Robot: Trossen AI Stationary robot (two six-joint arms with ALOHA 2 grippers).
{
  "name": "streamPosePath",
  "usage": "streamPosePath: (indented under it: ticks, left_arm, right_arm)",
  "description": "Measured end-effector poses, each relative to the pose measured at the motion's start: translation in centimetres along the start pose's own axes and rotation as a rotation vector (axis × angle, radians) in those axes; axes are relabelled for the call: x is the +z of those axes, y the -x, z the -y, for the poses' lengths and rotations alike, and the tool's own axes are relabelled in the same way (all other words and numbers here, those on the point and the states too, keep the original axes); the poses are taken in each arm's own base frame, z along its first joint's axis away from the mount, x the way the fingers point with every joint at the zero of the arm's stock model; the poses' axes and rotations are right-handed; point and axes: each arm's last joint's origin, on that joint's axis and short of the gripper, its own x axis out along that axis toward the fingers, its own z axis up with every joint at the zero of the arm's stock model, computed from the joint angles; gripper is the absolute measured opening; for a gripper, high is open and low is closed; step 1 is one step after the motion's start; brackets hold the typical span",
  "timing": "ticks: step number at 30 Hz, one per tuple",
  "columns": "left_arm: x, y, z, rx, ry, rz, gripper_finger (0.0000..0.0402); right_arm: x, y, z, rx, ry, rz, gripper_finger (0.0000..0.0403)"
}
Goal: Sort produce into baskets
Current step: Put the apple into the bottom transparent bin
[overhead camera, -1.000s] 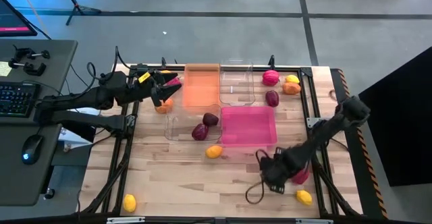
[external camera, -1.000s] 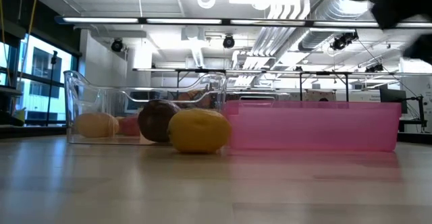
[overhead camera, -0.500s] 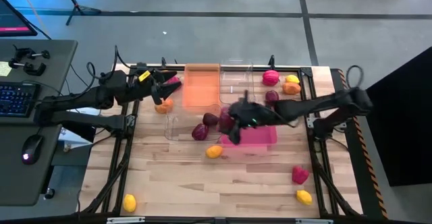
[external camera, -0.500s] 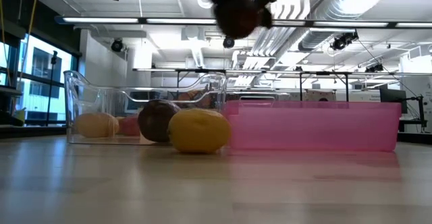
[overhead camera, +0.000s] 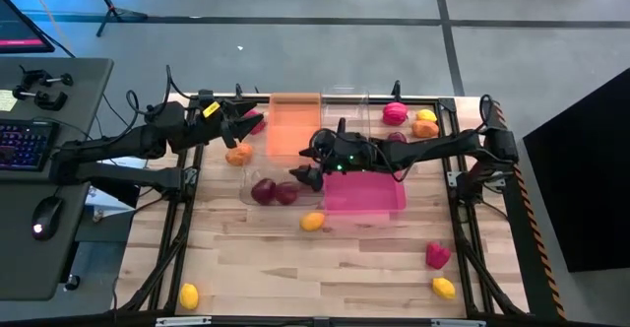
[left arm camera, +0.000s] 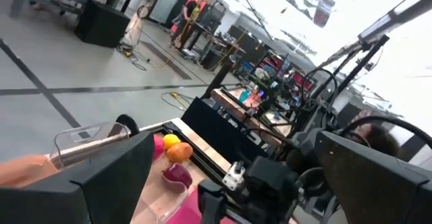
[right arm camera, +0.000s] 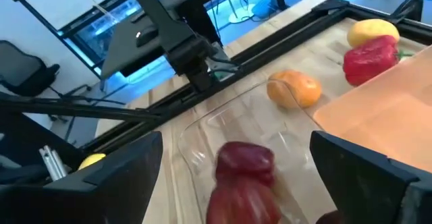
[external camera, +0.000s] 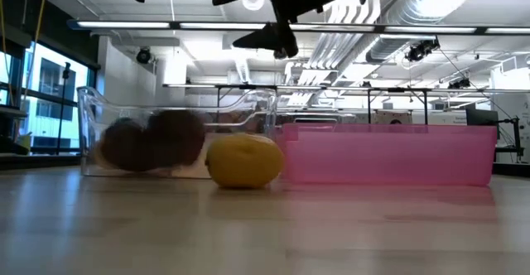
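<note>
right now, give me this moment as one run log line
right tool: open, over clear bin | maroon fruit: in clear bin | left tool: open, waiting by orange bin

A grey concrete floor [overhead camera: 295, 32] surrounds the wooden table [overhead camera: 295, 268]. A desk [overhead camera: 39, 219] beside it holds a keyboard [overhead camera: 25, 145] and mouse [overhead camera: 41, 230]. Strip lights [external camera: 166, 25] and ducts [external camera: 364, 18] line the ceiling.

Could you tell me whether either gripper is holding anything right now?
No. The right gripper is open above the clear bin; the left gripper is open and empty.
</note>
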Motion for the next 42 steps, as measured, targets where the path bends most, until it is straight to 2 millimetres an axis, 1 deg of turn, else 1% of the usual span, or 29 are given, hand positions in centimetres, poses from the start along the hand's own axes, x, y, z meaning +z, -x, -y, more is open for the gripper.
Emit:
streamPosePath:
  ticks: [4, 7, 8, 10, 13, 16, 17, 19, 22, 25, 30, 32, 35, 39, 42]
  left_arm:
    - [0.3, 0.0, 0.1, -0.01, 0.007, 0.027, 0.0395]
    - [0.2, 0.0, 0.1, -0.009, 0.006, 0.027, 0.0395]
    - [0.2, 0.0, 0.1, -0.009, 0.003, 0.028, 0.0395]
    - [0.3, 0.0, 0.1, -0.01, -0.008, 0.028, 0.0395]
    - [0.0, -0.2, 0.1, -0.006, -0.022, 0.014, 0.0395]
    - [-0.2, -0.5, 0.0, -0.001, -0.02, -0.005, 0.0395]
    - [-0.3, -0.6, 0.0, -0.008, -0.014, -0.016, 0.0395]
    - [-0.6, -0.9, 0.1, -0.027, -0.007, -0.043, 0.0395]
    - [-1.1, -1.4, 0.1, -0.049, -0.011, -0.081, 0.0395]
    - [-1.4, -1.8, 0.1, -0.063, -0.007, -0.109, 0.0395]
    - [-1.9, -2.5, -0.1, -0.01, -0.008, -0.111, 0.0395]
    - [-2.1, -2.8, -0.2, 0.014, 0.013, -0.108, 0.0395]
    - [-2.4, -3.2, -0.3, 0.025, 0.013, -0.12, 0.0395]
    - [-2.8, -3.6, -0.4, 0.039, 0.015, -0.133, 0.0395]
    - [-3.1, -3.9, -0.5, 0.05, 0.013, -0.141, 0.0395]
  right_arm:
    - [1.0, 0.8, 0.2, 0.01, -0.002, 0.027, 0.0368]
    - [3.3, 2.8, 0.5, -0.037, 0.023, 0.043, 0.0368]
    - [4.1, 3.7, 0.8, -0.071, 0.02, 0.044, 0.0368]
    - [5.2, 5.6, 1.8, -0.196, 0.012, 0.014, 0.0369]
    - [5.3, 8.1, 4.0, -0.404, 0.005, -0.094, 0.0369]
    - [4.6, 10.4, 6.5, -0.61, -0.046, -0.257, 0.0369]
    - [4.0, 11.0, 7.5, -0.674, -0.076, -0.312, 0.0369]
    - [2.5, 11.9, 9.3, -0.772, -0.147, -0.404, 0.0369]
    - [-0.1, 13.0, 11.8, -0.858, -0.234, -0.513, 0.0369]
    - [-2.3, 14.4, 14.5, -0.962, -0.362, -0.527, 0.0369]
    - [-4.0, 15.8, 18.3, -1.055, -0.453, -0.483, 0.0369]
    - [-4.4, 15.9, 19.3, -1.048, -0.441, -0.476, 0.0369]
    - [-4.7, 15.8, 20.3, -1.024, -0.422, -0.441, 0.0369]
    - [-5.8, 15.8, 21.0, -1.007, -0.443, -0.477, 0.0369]
    - [-6.8, 15.8, 21.1, -0.971, -0.486, -0.518, 0.0369]
